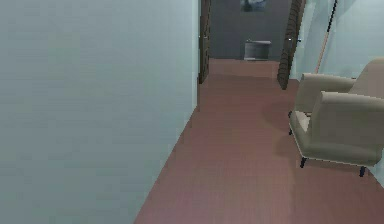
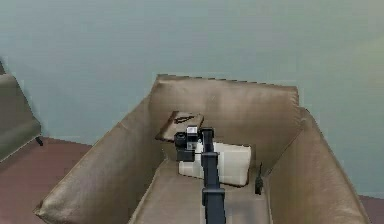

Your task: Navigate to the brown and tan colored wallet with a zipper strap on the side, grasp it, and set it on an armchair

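Observation:
A tan armchair (image 2: 228,98) stands against the pale wall in the arm side view. The dark arm bar rises over its seat. At the bar's far end sits my gripper (image 2: 183,126), just left of the white marker squares. A flat brown and tan thing (image 2: 170,123), which may be the wallet, shows at the fingers, in front of the chair's backrest. I cannot tell whether the gripper holds it or whether it rests on the chair. A cream cushion (image 2: 232,165) lies on the seat beside the arm. In the forward view a similar armchair (image 1: 338,122) stands at the right.
A corridor of reddish-brown floor (image 1: 235,140) runs ahead, with a pale wall (image 1: 90,100) close on the forward view's left. At its far end are a dark open door (image 1: 290,48) and a grey box (image 1: 257,49). Another tan seat (image 2: 14,115) shows at the arm side view's left edge.

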